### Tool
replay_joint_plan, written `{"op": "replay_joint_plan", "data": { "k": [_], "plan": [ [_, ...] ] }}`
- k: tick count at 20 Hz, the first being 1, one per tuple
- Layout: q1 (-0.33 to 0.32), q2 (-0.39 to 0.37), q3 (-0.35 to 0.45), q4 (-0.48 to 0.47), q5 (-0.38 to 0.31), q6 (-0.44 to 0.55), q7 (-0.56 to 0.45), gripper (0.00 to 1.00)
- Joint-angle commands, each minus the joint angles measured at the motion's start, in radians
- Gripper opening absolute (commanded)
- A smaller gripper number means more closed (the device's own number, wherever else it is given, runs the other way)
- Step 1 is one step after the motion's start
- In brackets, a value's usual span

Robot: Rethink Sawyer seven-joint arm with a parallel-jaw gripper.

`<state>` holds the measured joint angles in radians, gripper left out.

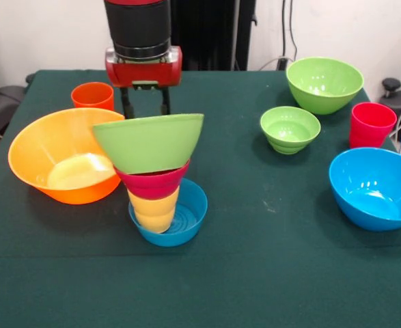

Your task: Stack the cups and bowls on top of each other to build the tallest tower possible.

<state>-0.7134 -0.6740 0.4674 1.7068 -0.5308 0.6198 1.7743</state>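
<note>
Glossy tower (158,179) — ribbed yellow cup (154,209), flared green bowl (150,141)

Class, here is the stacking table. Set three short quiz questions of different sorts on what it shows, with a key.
1. True or false: the tower stands in the small blue bowl.
2. Which piece tops the tower? A) a big green bowl B) a red cup C) a small green bowl
3. Fill in: the wide orange bowl stands upright on the ____ tablecloth.

Key: 1 true; 2 A; 3 green. The red cup and small green bowl stand apart from the tower.
</note>
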Motion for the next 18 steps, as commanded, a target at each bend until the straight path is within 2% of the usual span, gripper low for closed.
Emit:
{"op": "replay_joint_plan", "data": {
  "k": [1, 5, 11, 18],
  "plan": [
    [0.011, 0.014, 0.11, 0.066, -0.066, 0.081, -0.258, 1.0],
    [0.009, 0.021, 0.114, 0.06, -0.073, 0.083, -0.25, 1.0],
    [0.0, -0.031, 0.121, 0.087, -0.069, 0.084, -0.223, 1.0],
    [0.007, -0.153, 0.116, 0.112, -0.034, 0.157, -0.204, 1.0]
  ]
}}
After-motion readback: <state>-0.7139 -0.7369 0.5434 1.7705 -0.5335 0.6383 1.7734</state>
